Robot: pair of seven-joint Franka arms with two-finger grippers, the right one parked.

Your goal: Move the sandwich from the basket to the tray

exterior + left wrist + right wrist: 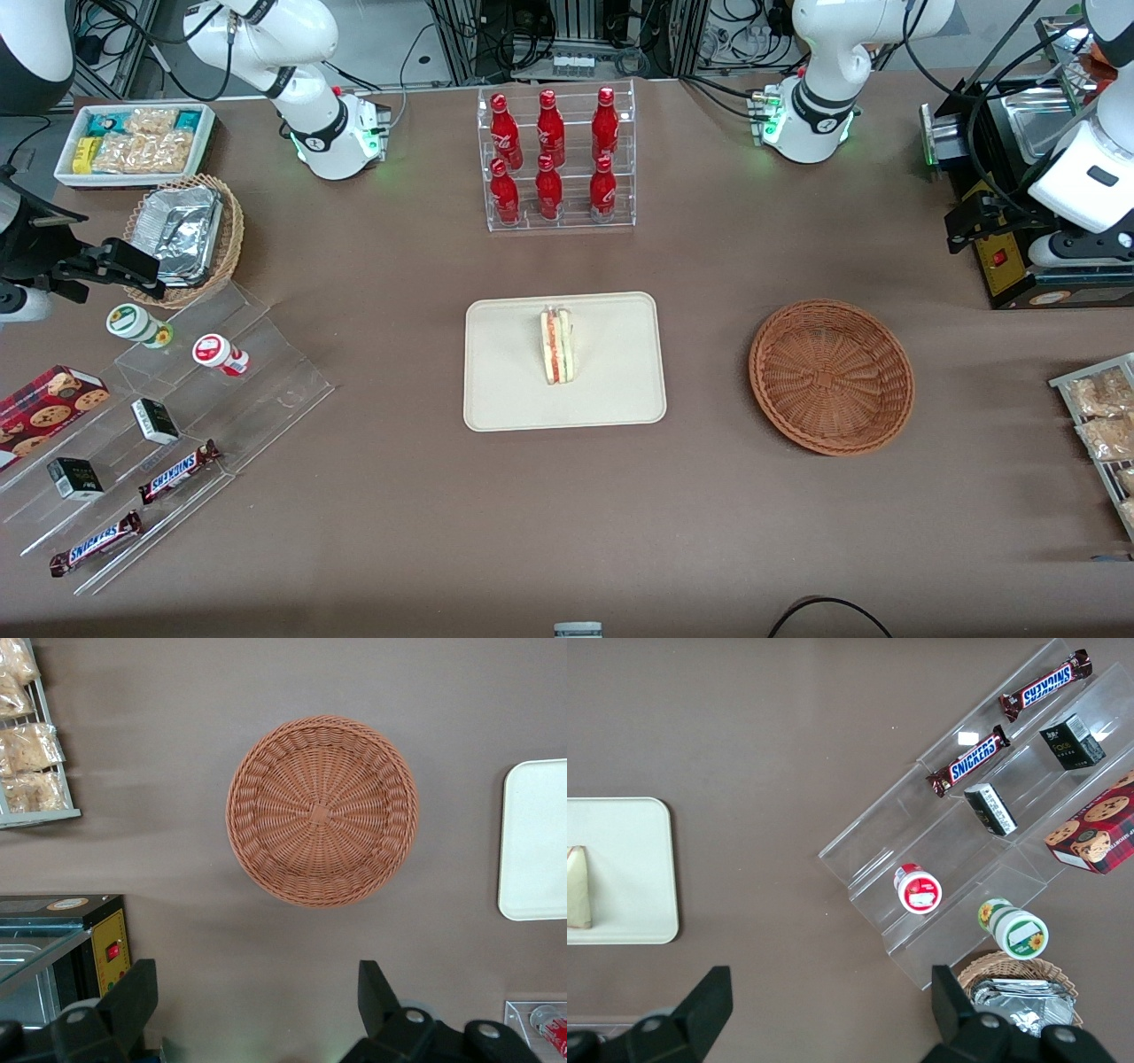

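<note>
Scanning the front view from the frame's centre outward, we log the tray (pixel 505 372) mid-frame, cream, flat, low rim. The sandwich (pixel 558 346) is on it, near the tray's middle, standing on edge with its red and green filling stripe facing up. It touches nothing but the tray.

Next along, toward the working arm's end of the table, is the basket (pixel 831 377). It sits well apart from the tray and is empty, with bare weave showing across its floor. We judge the transfer is done as things lie.

Last, at the working arm's end, is the gripper (pixel 257 1001). It hangs high above the table, farther from the front camera than the basket and beside the black machine. Its fingers (pixel 133 1001) are spread wide with nothing between them, so it's released.

Handling, our judgement:
- The sandwich looks light and soft, and the bread would crush under a hard squeeze.
- The clear wrap is likely slick and may slide or crinkle between the pads.
- The best hold would be across the two flat bread faces at mid-body.
- The thin pointed tip and loose film are poor places to pinch.
- We'd use gentle closing force.
- Standing on edge, it could tip over if nudged sideways.
</note>
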